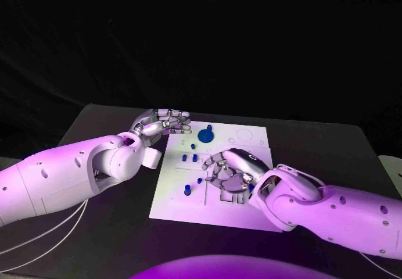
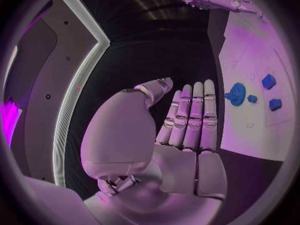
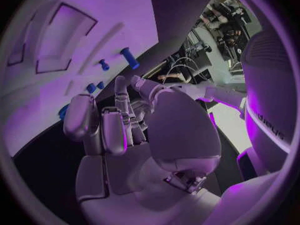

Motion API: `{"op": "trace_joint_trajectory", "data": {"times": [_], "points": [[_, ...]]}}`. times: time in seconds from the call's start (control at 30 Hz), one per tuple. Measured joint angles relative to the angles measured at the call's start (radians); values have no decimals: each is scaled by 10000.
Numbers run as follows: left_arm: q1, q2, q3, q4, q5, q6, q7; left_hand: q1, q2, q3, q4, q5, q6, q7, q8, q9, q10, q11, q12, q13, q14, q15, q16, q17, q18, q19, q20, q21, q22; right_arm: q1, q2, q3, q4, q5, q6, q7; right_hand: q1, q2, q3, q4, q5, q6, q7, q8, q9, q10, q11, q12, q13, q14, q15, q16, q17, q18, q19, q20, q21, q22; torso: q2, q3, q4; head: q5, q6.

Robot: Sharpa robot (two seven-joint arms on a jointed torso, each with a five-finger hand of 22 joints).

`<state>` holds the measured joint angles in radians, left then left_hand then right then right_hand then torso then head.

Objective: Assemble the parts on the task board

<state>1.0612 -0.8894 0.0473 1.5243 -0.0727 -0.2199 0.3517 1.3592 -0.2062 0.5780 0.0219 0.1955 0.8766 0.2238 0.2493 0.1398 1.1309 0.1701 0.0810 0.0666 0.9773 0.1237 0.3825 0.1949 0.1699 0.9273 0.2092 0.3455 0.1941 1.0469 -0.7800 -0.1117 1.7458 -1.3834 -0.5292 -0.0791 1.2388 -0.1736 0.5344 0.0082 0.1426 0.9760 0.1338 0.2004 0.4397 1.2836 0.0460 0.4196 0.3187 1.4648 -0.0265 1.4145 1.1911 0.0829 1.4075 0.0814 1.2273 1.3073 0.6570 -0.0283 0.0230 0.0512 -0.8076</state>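
Observation:
The white task board lies mid-table. On its far half sit a round blue part and several small blue parts, two side by side and one more just beyond them. My left hand hovers at the board's far-left corner. Its fingers are straight and together and hold nothing. Beside this left hand the board carries the round part. My right hand hangs over the board's middle, fingers half bent, nothing seen in them. Beyond that hand blue parts lie on the board.
Black table surrounds the board. My left forearm crosses the table's left side and my right forearm covers the board's near-right corner. Outlined recesses lie under the right hand. A pale object sits at the right edge.

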Motion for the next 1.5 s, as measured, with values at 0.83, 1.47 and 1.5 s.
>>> {"op": "trace_joint_trajectory", "data": {"times": [0.83, 1.47, 1.5], "points": [[-21, -6, -25, -5, 0, 164, 9, 0, 0, 0, 0, 0, -63, 10, 0, -9, -69, -4, 0, 0, -35, 35, 0, 11, -1, 0, 0, -46, -47, 472, -3566, -148, 1535, 1937, 1436, -1467, -1035, -97, -2104, 1632, 157, -683, -202, 1265, 2335, 1815, -155, 10264, 9895, 15, -133, 1172, 1173, -217, 572, -115, 1458, 7, -79, 0, -188, -752, -4], [-26, -69, -28, 51, 1, 165, 19, 1, -1, 0, 0, 0, -63, 10, 0, -8, -105, 32, 40, 0, -35, 35, 0, 19, 0, -37, 37, -115, -59, 14, -3049, -229, 1244, 426, 1628, -2663, -1150, -55, -2541, 2130, 314, -699, -218, 1320, 2563, 1814, -155, 10107, 9893, 15, -133, 1172, 1170, -216, 571, -114, 1456, 5, -67, -14, -188, -762, -17], [-26, -72, -28, 55, 1, 165, 20, 1, -1, 0, 0, 0, -62, 10, 0, -8, -105, 32, 40, 0, -35, 35, 0, 19, 0, -37, 37, -115, -59, -15, -3015, -230, 1215, 391, 1629, -2690, -1150, -55, -2554, 2143, 314, -699, -218, 1320, 2566, 1814, -155, 10107, 9893, 15, -133, 1172, 1170, -217, 570, -114, 1456, 5, -67, -14, -185, -769, -22]]}}
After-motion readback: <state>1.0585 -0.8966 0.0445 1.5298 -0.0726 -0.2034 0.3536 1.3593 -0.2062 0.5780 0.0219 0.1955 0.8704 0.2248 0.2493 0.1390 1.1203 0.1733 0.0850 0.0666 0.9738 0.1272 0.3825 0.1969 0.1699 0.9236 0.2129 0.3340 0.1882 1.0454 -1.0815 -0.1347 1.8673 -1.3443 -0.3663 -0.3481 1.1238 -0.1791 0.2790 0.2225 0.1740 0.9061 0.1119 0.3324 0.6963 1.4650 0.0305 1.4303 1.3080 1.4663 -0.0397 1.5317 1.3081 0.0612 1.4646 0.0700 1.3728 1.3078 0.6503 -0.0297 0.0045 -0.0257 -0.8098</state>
